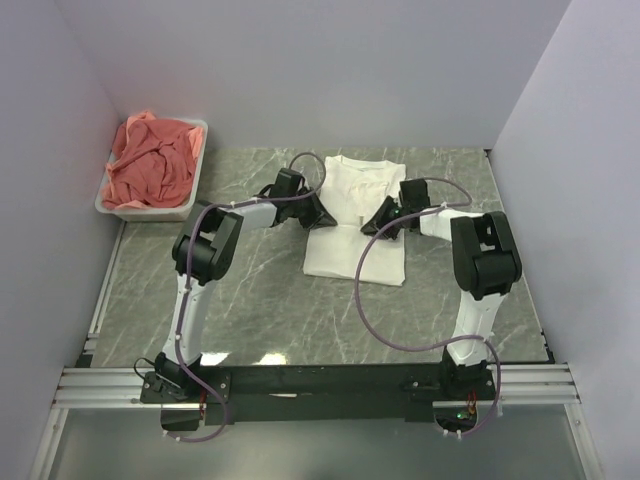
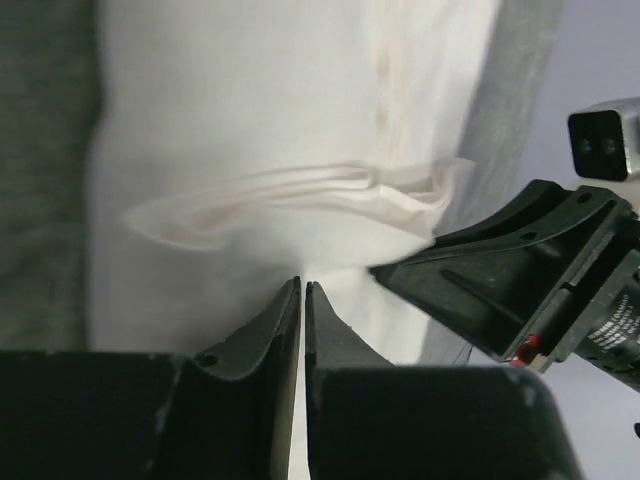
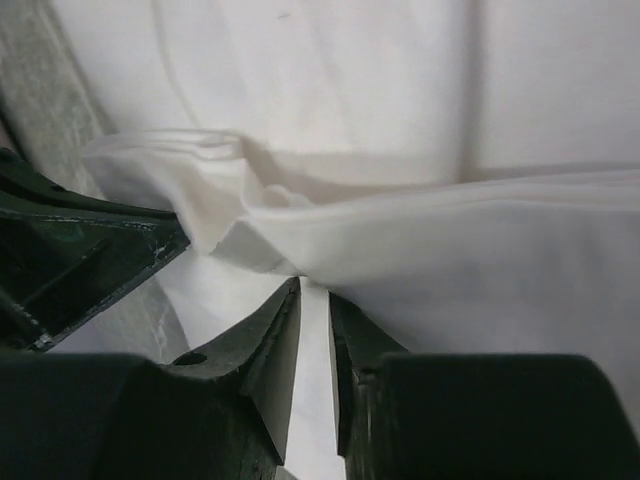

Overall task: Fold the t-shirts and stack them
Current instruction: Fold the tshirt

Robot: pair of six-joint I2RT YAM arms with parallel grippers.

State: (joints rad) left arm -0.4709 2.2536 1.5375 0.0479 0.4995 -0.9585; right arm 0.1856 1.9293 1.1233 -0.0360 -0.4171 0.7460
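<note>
Your grey marbled tabletop (image 1: 250, 300) sits between pale walls, and the white t-shirt (image 1: 352, 190) lies on it partly folded. Your left pincer (image 1: 322, 215) is at the shirt's left edge with its jaws all but together; you cannot tell whether cloth is caught there. Your right pincer (image 1: 375, 222), near the shirt's middle, pinches a raised fold of it. The salmon-pink t-shirts (image 1: 150, 165) lie heaped in a white tub (image 1: 201, 160), well apart to the shirt's left

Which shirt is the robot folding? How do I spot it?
Look at the middle of the marble table, toward the back. A shirt lies there between the left gripper and right gripper. It's the only white one; the pink shirts sit heaped in a tub at the left.
</note>
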